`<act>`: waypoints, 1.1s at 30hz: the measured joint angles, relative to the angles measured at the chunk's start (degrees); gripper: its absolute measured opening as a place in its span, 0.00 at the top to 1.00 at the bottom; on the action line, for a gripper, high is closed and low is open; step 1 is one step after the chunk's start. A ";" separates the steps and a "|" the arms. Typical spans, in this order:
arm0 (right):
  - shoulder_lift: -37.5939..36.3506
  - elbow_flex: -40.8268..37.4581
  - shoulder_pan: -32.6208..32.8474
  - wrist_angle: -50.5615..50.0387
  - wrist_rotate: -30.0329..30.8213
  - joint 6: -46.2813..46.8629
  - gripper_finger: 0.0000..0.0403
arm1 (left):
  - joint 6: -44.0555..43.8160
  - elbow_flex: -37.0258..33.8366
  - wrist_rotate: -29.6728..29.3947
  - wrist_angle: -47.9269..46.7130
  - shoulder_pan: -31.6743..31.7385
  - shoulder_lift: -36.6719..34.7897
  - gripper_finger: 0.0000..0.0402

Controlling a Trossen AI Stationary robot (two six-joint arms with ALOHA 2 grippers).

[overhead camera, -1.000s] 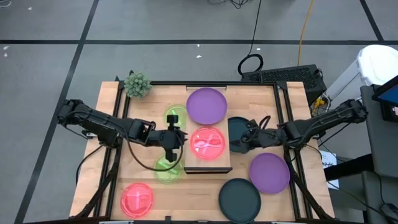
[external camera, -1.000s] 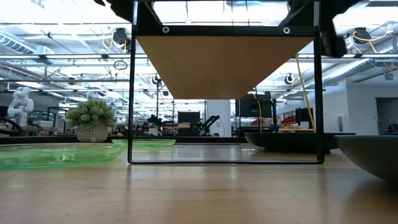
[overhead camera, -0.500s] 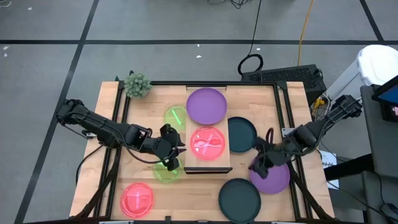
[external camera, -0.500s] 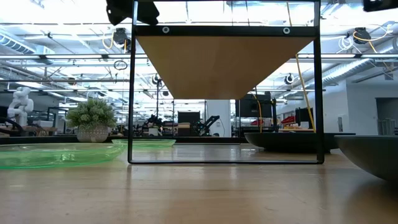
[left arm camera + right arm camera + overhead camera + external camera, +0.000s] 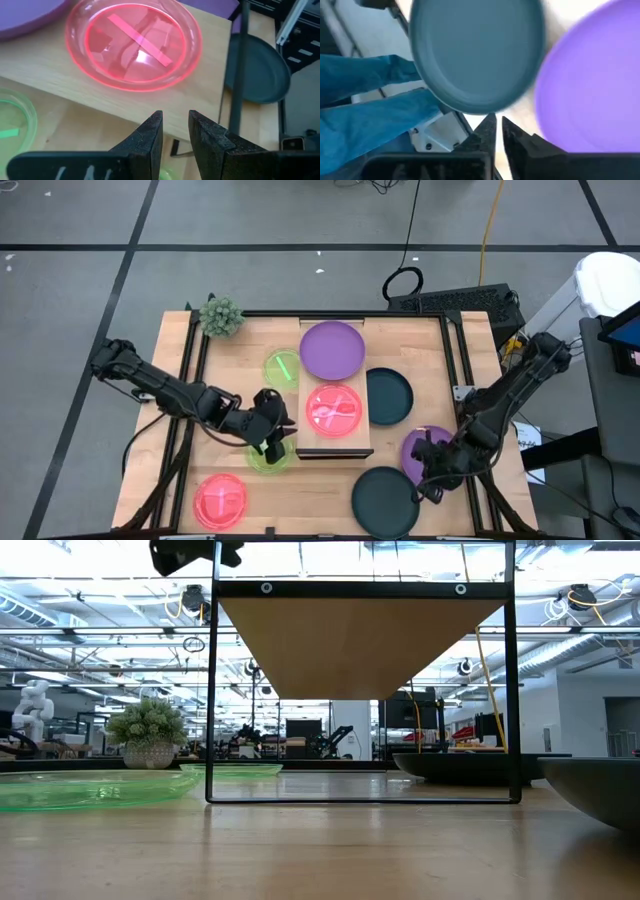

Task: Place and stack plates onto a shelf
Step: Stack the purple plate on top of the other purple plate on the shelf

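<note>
Pink and purple plates already sit on the shelf (image 5: 335,442), the raised light-wood plank at the middle of the worktop (image 5: 420,345): a purple plate (image 5: 332,349) at its far end and a translucent pink plate (image 5: 333,410) at its near end, side by side, not stacked. A neon green plate (image 5: 283,367) lies on the worktop just left of the shelf, beside the purple one. A second green plate (image 5: 266,456) lies nearer the front, partly under the left gripper (image 5: 272,442), which hangs over it close to the shelf's near left corner; its jaws stand narrowly apart and hold nothing. In the left wrist view the pink plate (image 5: 136,45) lies ahead of them.

Right of the shelf a dark teal plate (image 5: 388,396) rests on the worktop. Another teal plate (image 5: 384,502) sits at the front edge, with a second purple plate (image 5: 432,456) just beside it to the right. The right gripper (image 5: 428,480) is low between these two, its jaws nearly closed and empty. A second pink plate (image 5: 220,501) lies at the front left corner. A small green plant (image 5: 221,315) stands at the far left corner.
</note>
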 joint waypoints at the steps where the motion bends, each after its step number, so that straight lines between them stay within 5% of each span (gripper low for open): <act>1: -0.08 -1.26 0.54 2.74 0.22 -0.35 0.91 | -0.02 0.00 0.00 -0.04 -0.36 0.00 0.75; 8: 1.73 -6.71 4.92 11.82 2.09 -8.52 0.63 | -2.29 0.00 0.02 -0.52 -2.87 0.00 0.75; 12: 4.42 -6.77 7.63 10.58 1.35 -13.14 0.56 | -4.34 0.00 0.04 -0.54 -4.41 0.00 0.75; 33: 11.60 -6.78 10.47 6.52 4.38 -24.63 0.76 | -20.10 0.00 4.48 -1.79 -8.45 0.00 0.75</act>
